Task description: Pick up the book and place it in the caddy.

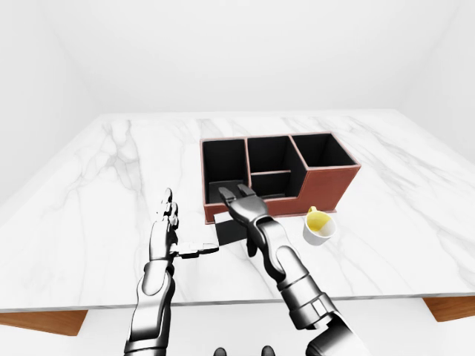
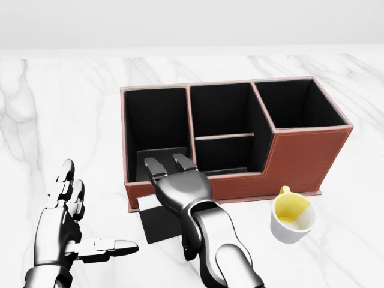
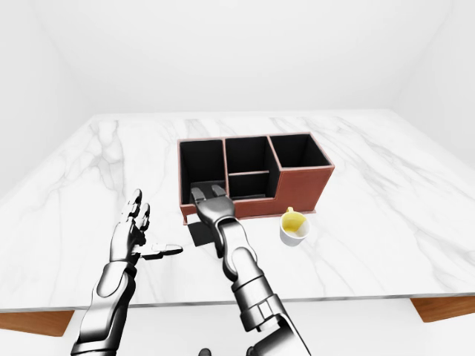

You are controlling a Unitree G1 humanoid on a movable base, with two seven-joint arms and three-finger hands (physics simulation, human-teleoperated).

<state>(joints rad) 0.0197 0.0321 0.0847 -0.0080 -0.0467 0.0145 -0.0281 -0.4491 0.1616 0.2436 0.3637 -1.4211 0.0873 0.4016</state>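
The book (image 2: pixel 161 223) stands upright on the bench (image 2: pixel 60 120), just beside the caddy's (image 2: pixel 300 159) near wall, below its left compartment in the head view. The right hand (image 2: pixel 177 186) rests over the book's upper edge, palm down, fingers (image 2: pixel 153 167) extended toward the caddy's low wall; whether they grip the book cannot be determined. This placement likely serves to secure the cover before lifting it over the wall. The left hand (image 2: pixel 66 231) hovers apart at lower left, fingers spread, holding nothing. A yellow-lined cup (image 2: pixel 292 217) stands right of the hand, near the caddy.
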